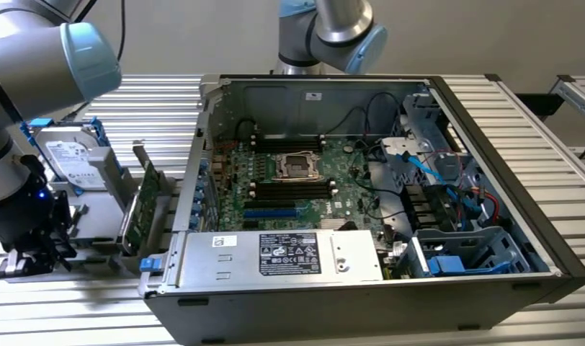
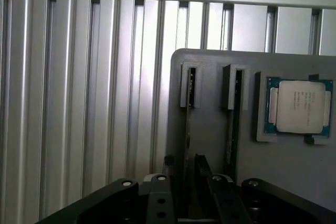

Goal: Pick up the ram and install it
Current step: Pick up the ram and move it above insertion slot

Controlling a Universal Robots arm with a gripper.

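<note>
The ram is a thin green stick seen edge-on, standing in a slot of a grey holder plate. My gripper is open and straddles the ram's near end, one dark finger on each side, with a gap to the board. A second thin stick stands in the neighbouring slot. In the exterior view my gripper hangs low over the holder at the exterior view's left, beside the open computer case. The motherboard's long black slots lie beside the processor socket.
A loose processor rests on the holder plate past the second stick. A hard drive and a wide green card stand between my arm and the case. The power supply fills the case's front. A second robot arm stands behind the case.
</note>
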